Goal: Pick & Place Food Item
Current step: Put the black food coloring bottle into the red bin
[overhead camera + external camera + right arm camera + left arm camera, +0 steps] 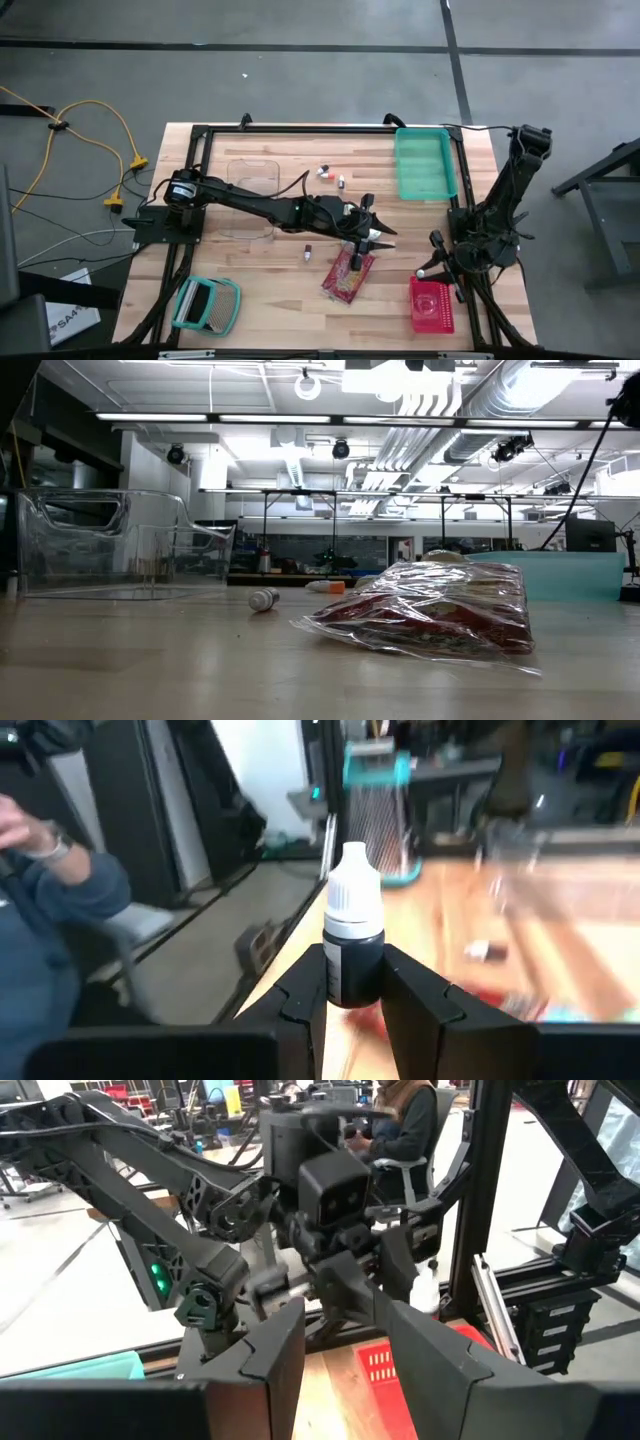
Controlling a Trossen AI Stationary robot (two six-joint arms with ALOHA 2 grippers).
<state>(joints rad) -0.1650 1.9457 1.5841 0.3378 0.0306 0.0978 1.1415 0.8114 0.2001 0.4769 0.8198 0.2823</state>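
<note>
Right gripper [350,995] pinches a small dark dropper bottle with white cap [352,935]; no label is readable. Left gripper [383,236], fingers parted and empty, hovers well above a clear plastic food bag [348,275].

Prob. a robotics lab/workshop: exposed ceiling ducts [440,410], strip lights, concrete floor [300,80] (taped lines).
</note>
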